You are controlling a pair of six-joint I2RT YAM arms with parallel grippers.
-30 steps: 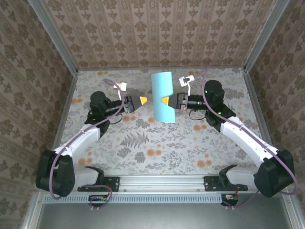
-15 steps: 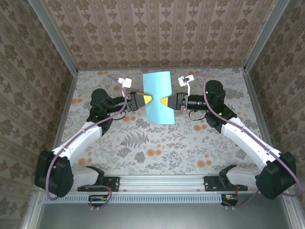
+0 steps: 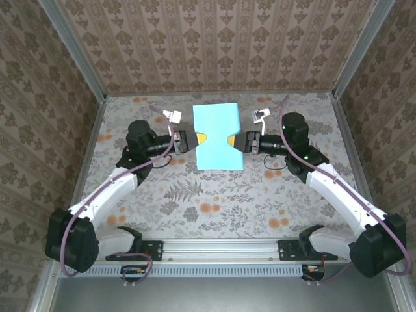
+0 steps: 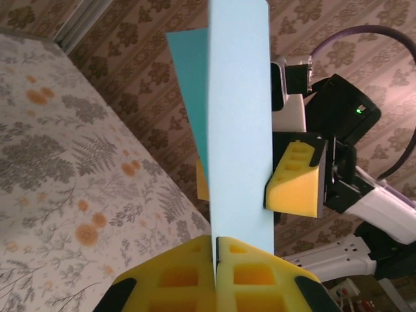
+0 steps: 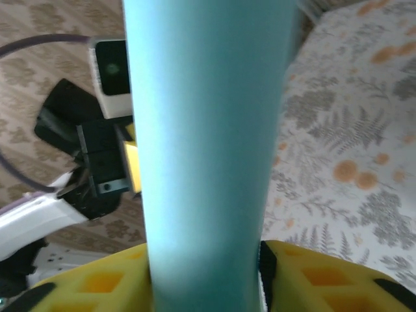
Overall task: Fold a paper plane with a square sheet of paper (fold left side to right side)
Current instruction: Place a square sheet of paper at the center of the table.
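While left gripper (image 4: 216, 242) clamps one edge, square sheet of paper (image 3: 218, 130) hangs bowed above surface (image 3: 195, 195). Right gripper (image 3: 229, 141) astride opposite edge, hold unclear. Left-to-right fold judged not yet underway. Next: align edges squarely.

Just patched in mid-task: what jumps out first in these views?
The square sheet of paper, light cyan, stands out between the two arms over the flowered table. The left gripper is pinched shut on its edge, while the right gripper has its yellow jaws apart on either side of the opposite edge.
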